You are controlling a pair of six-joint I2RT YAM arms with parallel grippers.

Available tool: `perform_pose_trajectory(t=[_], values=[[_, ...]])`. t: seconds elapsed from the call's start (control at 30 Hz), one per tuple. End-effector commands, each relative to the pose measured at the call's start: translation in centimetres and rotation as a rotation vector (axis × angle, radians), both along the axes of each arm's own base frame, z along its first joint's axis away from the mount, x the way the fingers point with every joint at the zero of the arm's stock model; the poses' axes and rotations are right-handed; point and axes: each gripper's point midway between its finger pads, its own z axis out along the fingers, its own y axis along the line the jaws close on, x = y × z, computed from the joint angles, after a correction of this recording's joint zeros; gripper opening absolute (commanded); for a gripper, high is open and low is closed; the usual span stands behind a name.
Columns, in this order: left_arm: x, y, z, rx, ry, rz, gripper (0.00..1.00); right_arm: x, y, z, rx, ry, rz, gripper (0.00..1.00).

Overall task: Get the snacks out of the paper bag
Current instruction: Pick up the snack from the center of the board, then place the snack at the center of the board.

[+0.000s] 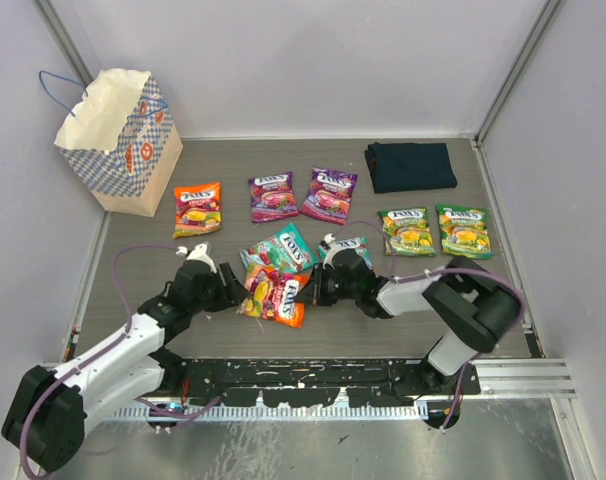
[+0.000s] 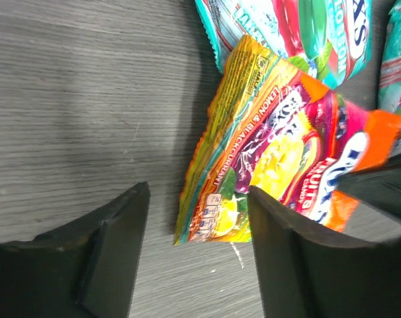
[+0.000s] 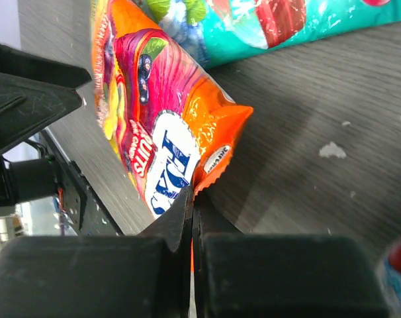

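The paper bag (image 1: 118,140) stands at the back left, mouth open. Several snacks lie flat on the table: an orange one (image 1: 198,208), two purple (image 1: 272,196), two green (image 1: 407,230) and a teal one (image 1: 279,250). An orange-red packet (image 1: 273,295) lies between both grippers. My right gripper (image 3: 192,199) is shut on that packet's (image 3: 154,126) crimped edge. My left gripper (image 2: 197,199) is open, its fingers either side of the packet's (image 2: 280,152) other end without touching it. A second teal packet (image 1: 348,250) lies partly hidden behind the right gripper (image 1: 313,290).
A dark navy folded cloth (image 1: 410,166) lies at the back right. Grey walls close in the table on three sides. A metal rail (image 1: 383,375) runs along the near edge by the arm bases.
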Motion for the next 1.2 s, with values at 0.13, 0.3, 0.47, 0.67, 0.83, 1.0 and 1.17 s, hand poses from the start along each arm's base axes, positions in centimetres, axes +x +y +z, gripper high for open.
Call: perform_pose_trajectory(t=[0.13, 0.3, 0.47, 0.67, 0.83, 1.0, 1.17], values=[[1.9, 0.4, 7.4, 0.119, -0.162, -0.100, 0.82, 0.7, -1.5, 6.9, -0.177, -0.265, 0.170, 0.01], [3.3, -0.6, 13.1, 0.144, -0.311, -0.197, 0.86, -0.6, 0.6, 11.1, -0.133, -0.328, 0.410, 0.01], [4.8, -1.7, 19.6, 0.202, -0.453, -0.317, 0.92, -1.4, 1.6, 15.9, -0.050, -0.402, 0.504, 0.01], [4.9, -5.4, 26.0, 0.251, -0.632, -0.667, 0.98, -2.5, 1.1, 17.7, -0.100, -0.347, 0.598, 0.01], [3.6, -6.8, 28.9, 0.197, -0.748, -0.915, 0.98, -3.9, 0.0, 19.2, -0.105, -0.329, 0.635, 0.01], [2.3, -6.2, 29.9, -0.007, -0.766, -1.094, 0.98, -5.3, -1.0, 20.2, -0.083, -0.341, 0.651, 0.01], [1.2, -7.4, 29.2, -0.241, -0.715, -1.223, 0.98, -6.1, -1.5, 21.7, -0.051, -0.377, 0.663, 0.01]])
